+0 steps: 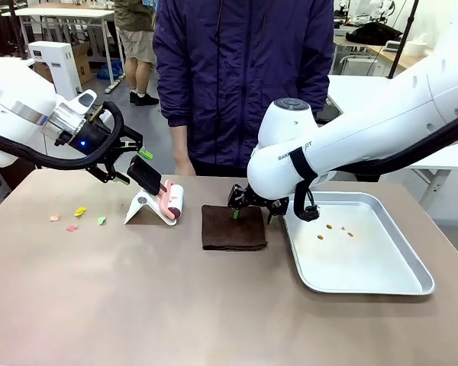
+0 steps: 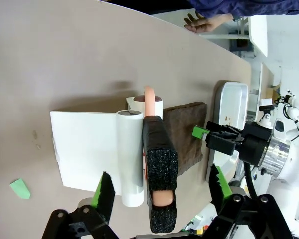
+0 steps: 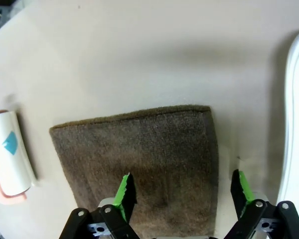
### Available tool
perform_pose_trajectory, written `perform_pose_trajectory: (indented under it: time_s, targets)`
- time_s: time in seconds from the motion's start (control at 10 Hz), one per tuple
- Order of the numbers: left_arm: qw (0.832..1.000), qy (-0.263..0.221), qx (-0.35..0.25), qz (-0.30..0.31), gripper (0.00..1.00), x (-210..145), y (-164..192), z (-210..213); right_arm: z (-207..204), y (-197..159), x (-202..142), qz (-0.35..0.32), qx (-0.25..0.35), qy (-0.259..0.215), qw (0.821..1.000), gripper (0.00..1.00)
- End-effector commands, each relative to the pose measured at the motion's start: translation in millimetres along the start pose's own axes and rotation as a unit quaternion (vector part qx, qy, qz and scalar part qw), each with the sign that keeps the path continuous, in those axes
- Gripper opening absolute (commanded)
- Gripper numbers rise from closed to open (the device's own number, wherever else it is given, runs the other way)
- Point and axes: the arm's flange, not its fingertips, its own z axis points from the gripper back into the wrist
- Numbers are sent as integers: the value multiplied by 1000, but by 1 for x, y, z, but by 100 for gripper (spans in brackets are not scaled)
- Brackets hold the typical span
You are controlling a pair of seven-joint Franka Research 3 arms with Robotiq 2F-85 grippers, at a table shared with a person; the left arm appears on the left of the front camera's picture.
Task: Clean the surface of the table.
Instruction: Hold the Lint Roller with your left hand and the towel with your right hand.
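Looks like the pick-up step: your left hand (image 2: 159, 178) straddles the black handle (image 2: 160, 159) of the lint roller (image 1: 172, 202), jaws wide, not yet gripping. Your right hand (image 3: 182, 185) hangs just as wide over the brown cloth (image 3: 139, 149) by the tabletop's (image 1: 137, 305) far edge. Next, close squarely on that handle, then head for the paper scraps (image 1: 79, 212) toward the far left corner.

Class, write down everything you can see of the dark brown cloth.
The cloth is dark brown, nappy like towelling, a flat rectangle with slightly wavy edges. It lies on the taupe table, between the lint roller and the metal tray, touching neither. The right gripper is over it, jaws apart; whether it touches is unclear.
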Motion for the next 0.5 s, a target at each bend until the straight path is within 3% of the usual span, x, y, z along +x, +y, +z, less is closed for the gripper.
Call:
perform_pose_trajectory:
  time_s: [0.0, 0.1, 0.3, 0.4]
  targets:
    - [1000, -12, -5, -7, 40, 0, -5, -3, -1, 10, 3, -10, -27, -9, 1000, 40]
    - [1000, -14, -3, -11, 0, -1, -6, -3, -1, 10, 2, -9, -27, -8, 1000, 0]
    - [1000, -19, -4, -17, 0, -4, -8, -3, -5, 11, 1, -5, -38, -4, 999, 0]
    - [1000, -21, -3, -18, 14, -4, -8, -2, -9, 11, 1, -5, -41, 0, 999, 14]
